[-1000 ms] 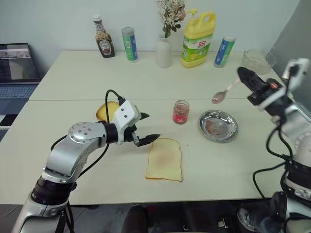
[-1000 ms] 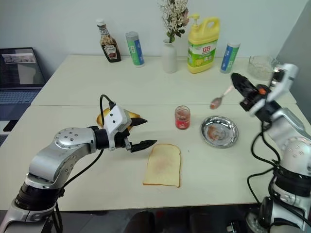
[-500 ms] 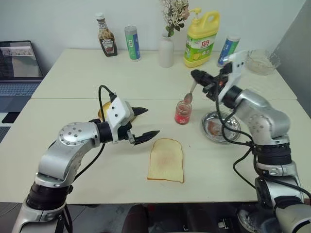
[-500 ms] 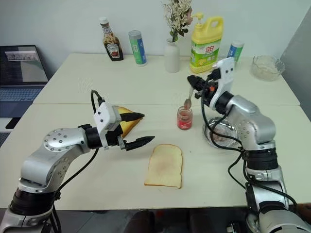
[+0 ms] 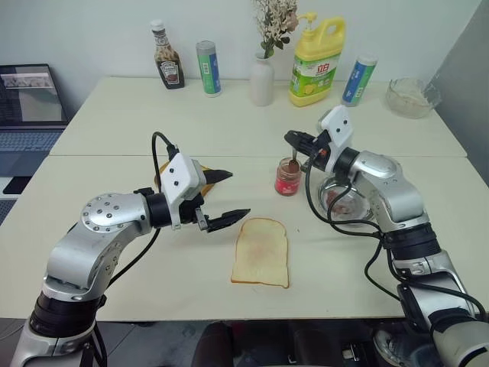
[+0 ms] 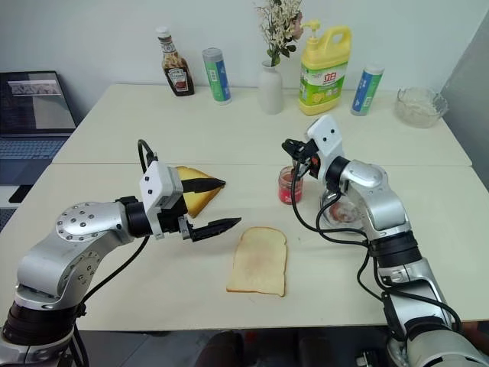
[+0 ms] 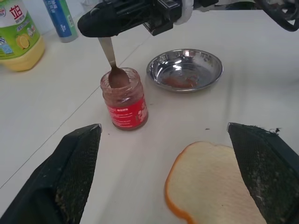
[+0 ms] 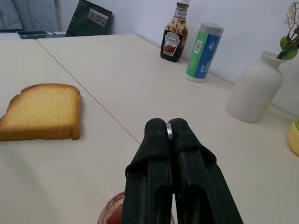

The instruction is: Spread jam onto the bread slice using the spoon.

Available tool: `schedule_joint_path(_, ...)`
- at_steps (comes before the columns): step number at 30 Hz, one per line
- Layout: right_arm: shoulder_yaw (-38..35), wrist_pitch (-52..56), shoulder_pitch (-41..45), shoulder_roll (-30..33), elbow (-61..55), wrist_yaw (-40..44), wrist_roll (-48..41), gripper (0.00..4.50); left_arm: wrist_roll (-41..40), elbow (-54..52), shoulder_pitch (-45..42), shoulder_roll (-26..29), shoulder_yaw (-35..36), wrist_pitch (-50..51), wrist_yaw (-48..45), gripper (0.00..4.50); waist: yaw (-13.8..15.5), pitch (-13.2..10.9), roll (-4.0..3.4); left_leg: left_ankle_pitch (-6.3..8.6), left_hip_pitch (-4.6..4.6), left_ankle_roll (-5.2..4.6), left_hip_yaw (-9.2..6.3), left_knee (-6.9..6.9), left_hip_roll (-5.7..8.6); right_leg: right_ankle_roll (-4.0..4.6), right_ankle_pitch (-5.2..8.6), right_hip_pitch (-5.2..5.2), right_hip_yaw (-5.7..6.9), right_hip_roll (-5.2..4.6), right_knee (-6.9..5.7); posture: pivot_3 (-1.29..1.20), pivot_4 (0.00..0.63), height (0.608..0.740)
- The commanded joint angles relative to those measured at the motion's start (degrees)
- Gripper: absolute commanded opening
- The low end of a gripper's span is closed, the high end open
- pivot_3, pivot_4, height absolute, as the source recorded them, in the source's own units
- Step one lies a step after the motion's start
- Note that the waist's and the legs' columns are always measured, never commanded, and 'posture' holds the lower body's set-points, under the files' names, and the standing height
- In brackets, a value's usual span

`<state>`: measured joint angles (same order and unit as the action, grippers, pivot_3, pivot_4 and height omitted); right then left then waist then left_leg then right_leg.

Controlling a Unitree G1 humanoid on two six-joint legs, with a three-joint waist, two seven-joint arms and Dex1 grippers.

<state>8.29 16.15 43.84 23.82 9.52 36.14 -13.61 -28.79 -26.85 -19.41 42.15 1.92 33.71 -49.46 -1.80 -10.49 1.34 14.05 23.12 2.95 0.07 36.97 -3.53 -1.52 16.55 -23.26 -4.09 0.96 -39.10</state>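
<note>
The bench point(image 5: 114, 122) carries everything, and only a narrow seam across its pale top is to be noted. The bread slice point(image 5: 260, 251), pale with a thin tan crust, lies flat toward the near edge, its long axis running away from the robot. A darker toasted slice point(image 6: 192, 195) is seen behind the left arm, partly covered by it. A round steel dish point(image 5: 342, 200) with a reddish smear sits beyond the bread on the right, largely hidden in the head views by the right forearm and cable. The jam point(image 7: 124, 100) stands in its small glass jar between the toasted slice and the dish, well behind the bread slice.

The left gripper point(image 5: 222, 197) is held wide open and empty, just beside the bread slice's left rear corner. The right gripper point(image 7: 108, 19) is clamped tight on the handle of the spoon point(image 7: 111, 60), whose handle hangs nearly upright with the bowl dipped into the jar's mouth.

The coming move is judged to turn on this: the bread slice lies nearer the robot than the jar and slightly to the left, so the loaded spoon would have to be lifted clear and drawn back toward the robot. How much jam sits on the spoon's bowl cannot be made out through the glass.
</note>
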Motion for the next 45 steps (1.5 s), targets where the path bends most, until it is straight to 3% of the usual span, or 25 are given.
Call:
schedule_joint_path(1, 0.47, -3.94, 0.24, -0.18, -0.05, 0.92, 2.87, 0.04, -0.11, -2.44, -1.05, 0.6, -0.19, -0.1, 0.12, 4.5, -0.02, 0.0, 0.0, 0.0, 0.0, 0.0, 0.0, 0.0, 0.0, 0.0, 0.0, 0.0, 0.0, 0.0, 0.0, 0.0, 0.15, 0.74)
schedule_joint_path(12, 3.59, -8.1, -0.9, -1.14, 4.19, 3.01, 8.95, 0.04, 0.94, -2.55, -0.33, 0.7, -1.34, -1.17, -0.13, 4.5, -0.02, 0.0, 0.0, 0.0, -0.01, 0.0, 0.0, 0.01, 0.0, 0.01, 0.0, 0.0, -0.01, 0.0, -0.02, 0.0, 0.15, 0.74)
schedule_joint_path(26, -5.15, 10.14, -1.71, -7.98, 1.29, -0.98, 0.32, 0.04, 2.28, -1.85, 1.08, 0.69, -1.55, -3.11, -1.36, 4.5, -0.05, 0.01, 0.01, 0.0, -0.13, 0.0, 0.01, 0.01, -0.01, 0.01, 0.0, 0.04, -0.02, 0.01, -0.2, 0.0, 0.15, 0.74)
schedule_joint_path(45, -14.98, 20.84, -1.33, -13.25, 0.96, -8.64, -8.45, 0.04, 3.12, -1.58, 0.54, 0.52, -2.3, -3.73, -1.65, 4.5, -0.08, 0.01, 0.0, 0.0, -0.14, 0.0, 0.01, 0.02, 0.0, 0.01, 0.0, 0.02, -0.02, 0.01, -0.31, 0.0, 0.15, 0.74)
